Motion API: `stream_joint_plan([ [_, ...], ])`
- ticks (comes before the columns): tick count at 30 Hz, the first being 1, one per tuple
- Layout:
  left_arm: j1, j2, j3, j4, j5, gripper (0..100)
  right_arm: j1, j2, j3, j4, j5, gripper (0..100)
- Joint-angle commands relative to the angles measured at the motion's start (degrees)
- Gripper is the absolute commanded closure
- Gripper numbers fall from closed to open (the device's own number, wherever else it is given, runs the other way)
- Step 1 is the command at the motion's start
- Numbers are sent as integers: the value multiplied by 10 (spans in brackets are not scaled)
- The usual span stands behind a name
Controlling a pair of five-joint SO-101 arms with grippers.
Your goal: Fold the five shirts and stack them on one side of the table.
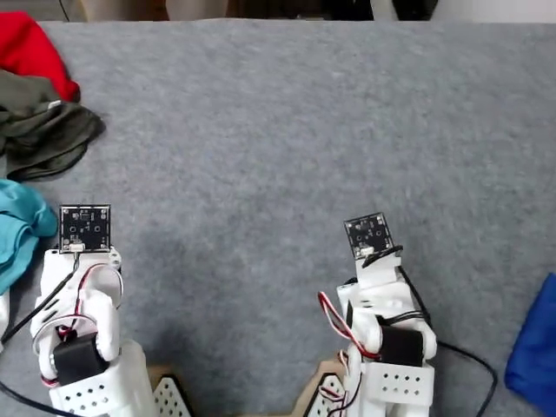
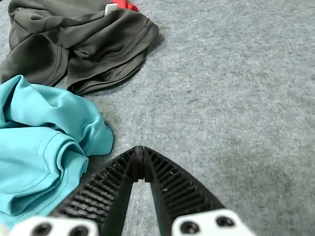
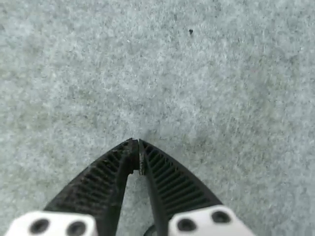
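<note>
Crumpled shirts lie along the table's left edge: a red shirt at the far corner, a dark olive shirt below it, and a turquoise shirt nearest the left arm. A blue shirt lies at the right edge. My left gripper is shut with nothing in it, hovering over the grey felt just beside the turquoise shirt. My right gripper is shut and holds nothing, above bare felt. In the high view the left arm and right arm sit folded back near the front edge.
The grey felt table stretches wide between the shirt piles. A red scrap of the red shirt peeks past the olive one. Cables trail from the right arm's base.
</note>
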Motion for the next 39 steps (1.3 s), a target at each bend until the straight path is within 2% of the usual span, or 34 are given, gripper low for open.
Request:
stream_joint_plan([
  [1,-2,-4,-25,-8,0,980,-11,-56,1,4,6,991],
  [13,-5,-4,-26,-11,3,980,-11,-56,1,4,6,991],
  [19,-64,-1,-34,-56,97,980,-11,-56,1,4,6,991],
  [23,-69,36,-86,-55,139,980,-11,-56,1,4,6,991],
  [27,-75,196,-207,-51,173,980,-11,-56,1,4,6,991],
  [30,-99,363,-358,-3,202,978,-11,-56,1,4,6,991],
  [35,-155,628,-615,91,202,977,-20,-57,1,11,4,991],
  [39,-210,822,-768,121,197,976,-31,-59,1,12,4,991],
])
